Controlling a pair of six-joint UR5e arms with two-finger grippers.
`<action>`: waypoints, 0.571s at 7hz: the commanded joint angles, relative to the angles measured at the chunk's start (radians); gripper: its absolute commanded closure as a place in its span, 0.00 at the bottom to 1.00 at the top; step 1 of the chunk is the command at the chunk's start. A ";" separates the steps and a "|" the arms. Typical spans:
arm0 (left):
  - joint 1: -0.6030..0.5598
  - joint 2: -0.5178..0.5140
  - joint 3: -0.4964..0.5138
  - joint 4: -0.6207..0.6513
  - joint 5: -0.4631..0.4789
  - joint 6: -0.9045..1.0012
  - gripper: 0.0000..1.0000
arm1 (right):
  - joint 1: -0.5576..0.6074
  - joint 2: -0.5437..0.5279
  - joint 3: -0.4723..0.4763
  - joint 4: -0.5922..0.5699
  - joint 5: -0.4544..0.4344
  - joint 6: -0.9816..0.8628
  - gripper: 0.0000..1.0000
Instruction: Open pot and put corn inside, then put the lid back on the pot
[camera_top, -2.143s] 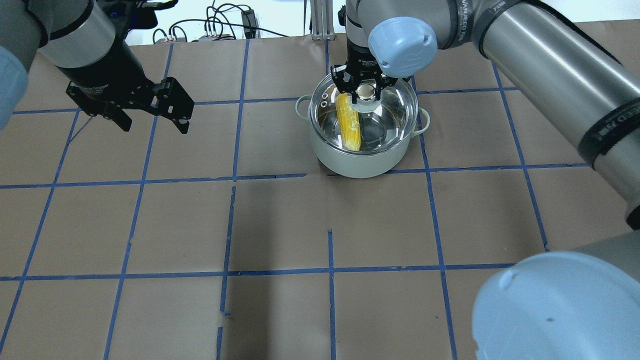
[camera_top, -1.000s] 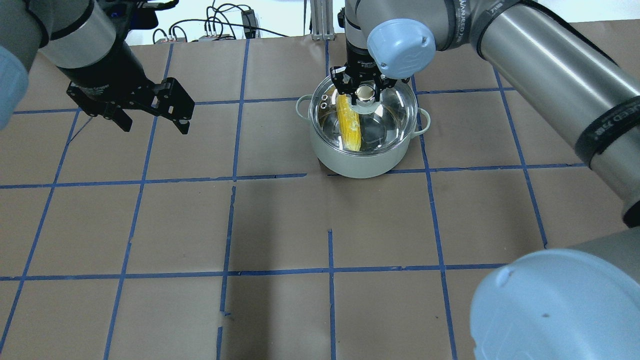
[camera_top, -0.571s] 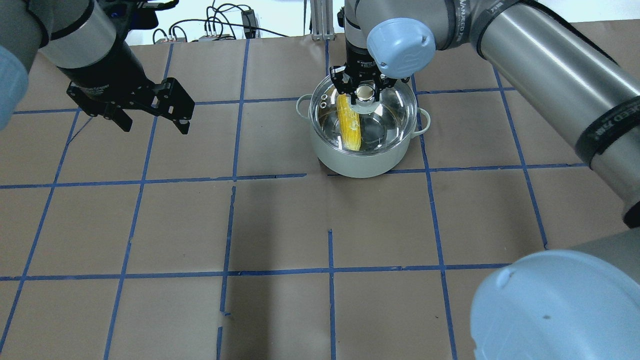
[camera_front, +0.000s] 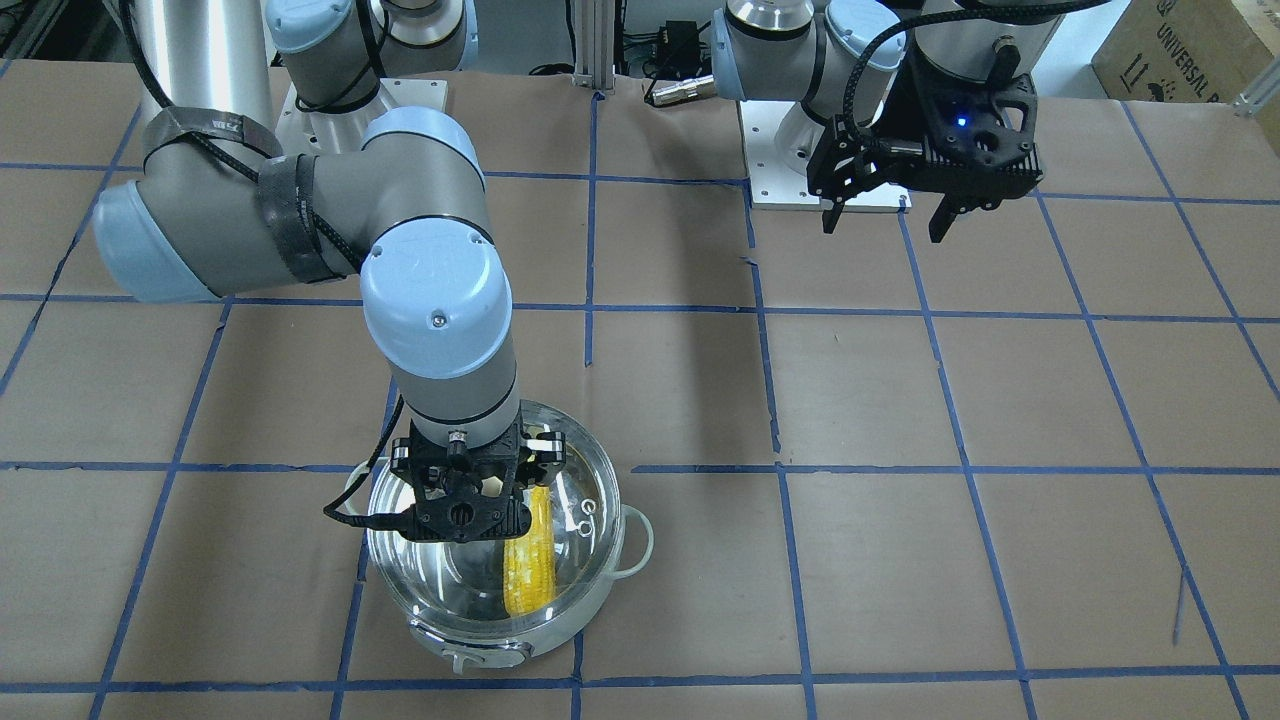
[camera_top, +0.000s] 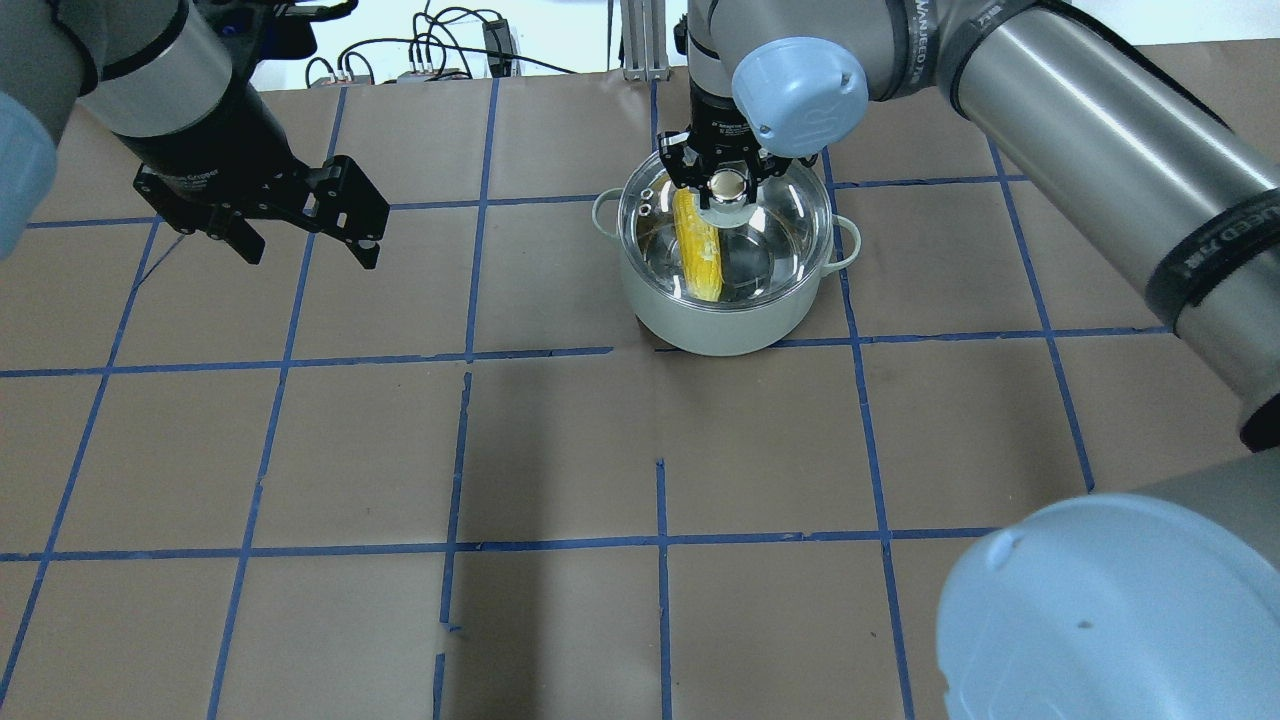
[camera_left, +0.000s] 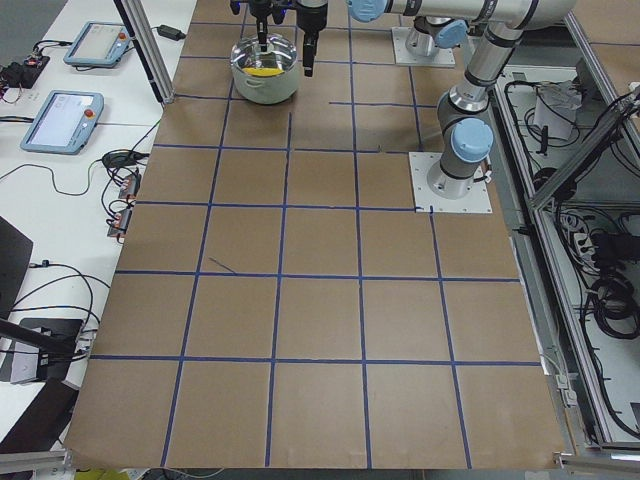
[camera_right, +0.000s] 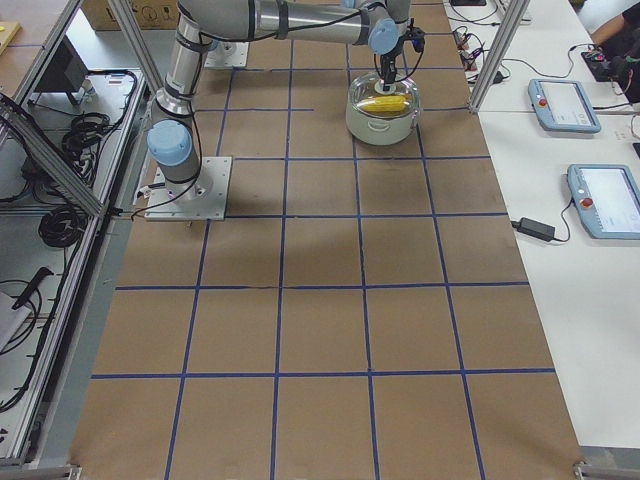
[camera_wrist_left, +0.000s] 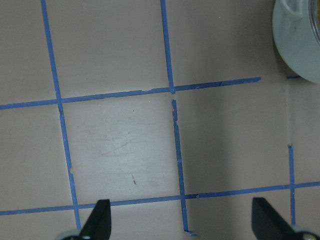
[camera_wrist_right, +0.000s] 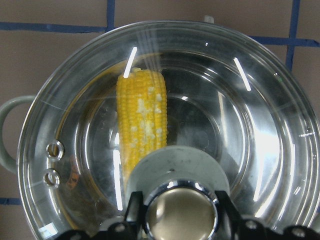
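Tape lines (camera_top: 470, 355) in blue divide the brown-papered desk (camera_top: 560, 450) into squares. Cables (camera_top: 440, 45) lie past its far edge. In the right-side view, two screen pendants (camera_right: 565, 105) rest on the white bench beside it. A cardboard box (camera_front: 1185, 40) shows at one corner in the front-facing view.

The pot (camera_top: 720, 320) stands on the desk in the far half, on the right arm's side. The corn (camera_top: 698, 245) lies inside it and is seen through the lid (camera_top: 780, 230), which covers the pot's mouth. Whether the lid is fully seated I cannot tell. The right pincer (camera_top: 727, 183) points straight down and is clenched on the lid's knob (camera_wrist_right: 180, 212). Its wrist hides the lid's far edge from overhead and the knob from the front. The left pincer (camera_top: 308, 250) hangs well apart from the pot above bare desk, jaws spread wide and holding nothing.

Count: one pot, one lid, one corn, two loop handles (camera_top: 848, 243), two vent holes (camera_wrist_right: 54, 149), two pincers.
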 joint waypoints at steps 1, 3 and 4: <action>0.000 0.002 0.000 0.000 0.000 0.000 0.00 | 0.000 0.002 -0.003 0.002 0.007 0.001 0.43; 0.000 0.000 0.000 0.000 0.000 0.000 0.00 | -0.005 0.001 -0.017 0.002 0.011 0.001 0.00; 0.000 0.000 0.000 0.000 0.000 0.000 0.00 | -0.011 -0.001 -0.028 0.001 0.013 -0.002 0.00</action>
